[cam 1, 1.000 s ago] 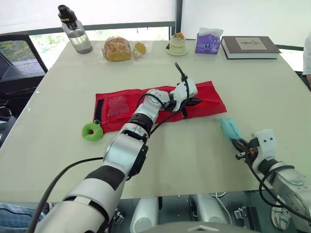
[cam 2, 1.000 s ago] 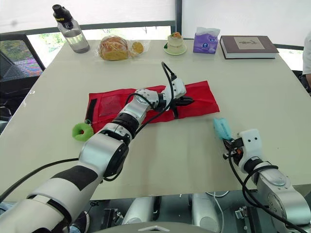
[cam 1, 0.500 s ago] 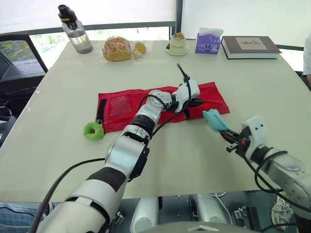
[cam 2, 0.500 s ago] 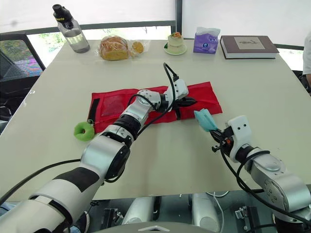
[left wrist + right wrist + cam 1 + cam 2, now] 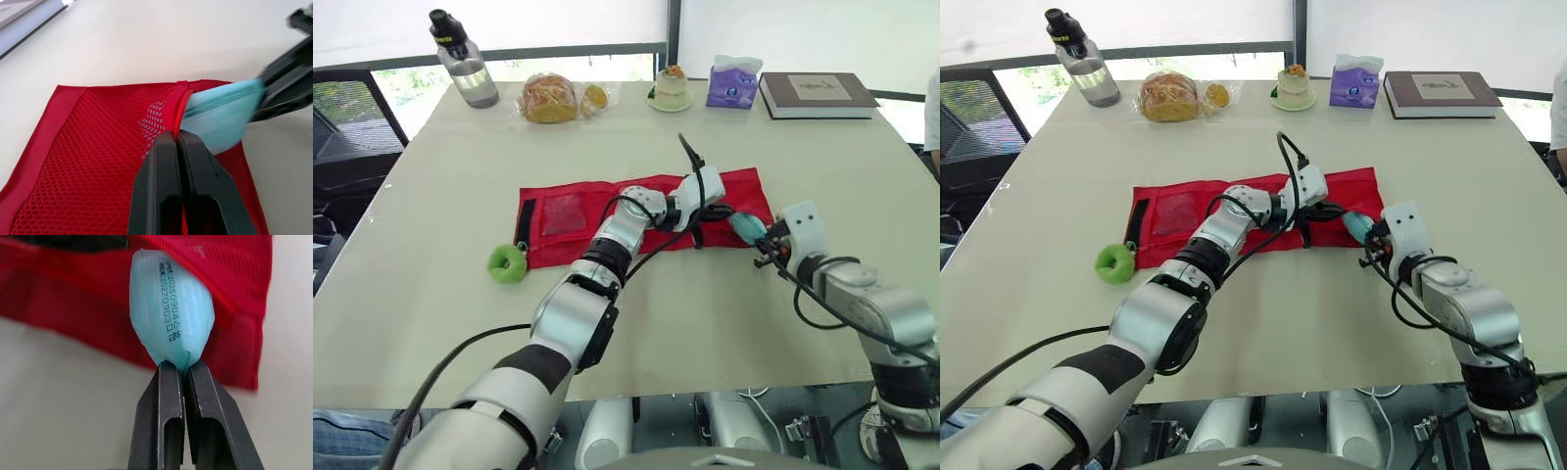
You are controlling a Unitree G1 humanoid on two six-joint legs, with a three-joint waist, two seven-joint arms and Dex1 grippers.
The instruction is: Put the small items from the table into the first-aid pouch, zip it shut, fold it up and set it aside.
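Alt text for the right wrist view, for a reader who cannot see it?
The right gripper, shut on a light blue packet with printed dates, holds its far end at the red mesh pouch lying on the pale table.

light: bright, even daylight | source: windows (image 5: pixel 558 24) behind far edge of the table (image 5: pixel 440 176) | glare: window glass burnt out to white, tabletop pale | shadows: weak and soft, small one under the green ring (image 5: pixel 507 263)

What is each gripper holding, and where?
Right gripper: light-blue plastic packet, by its crimped end. Left gripper: red mesh pouch, by the edge of its opening.
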